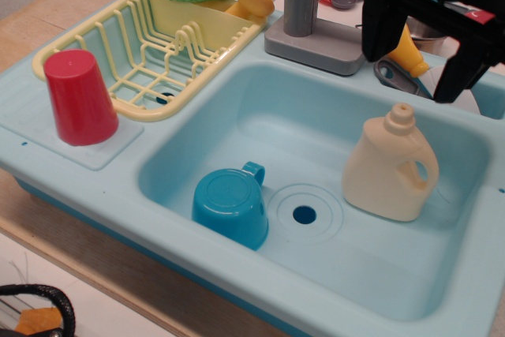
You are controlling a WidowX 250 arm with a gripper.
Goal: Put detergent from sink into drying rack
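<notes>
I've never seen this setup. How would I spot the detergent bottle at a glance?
Find the big light-blue sink. Inside it, on the right past the drain hole, stands the detergent. It is cream-coloured with a loop handle and small cap, taller than the blue cup lying nearby.

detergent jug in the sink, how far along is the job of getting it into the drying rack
Nothing looks done yet: the cream-beige plastic detergent jug stands upright in the light-blue plastic sink basin, right of the drain. In hand: nothing; the black gripper hangs open behind the jug, over the sink's back rim, not touching the jug. Left: grasp the jug, lift it out and set it in the pale yellow slotted drying rack.
</notes>
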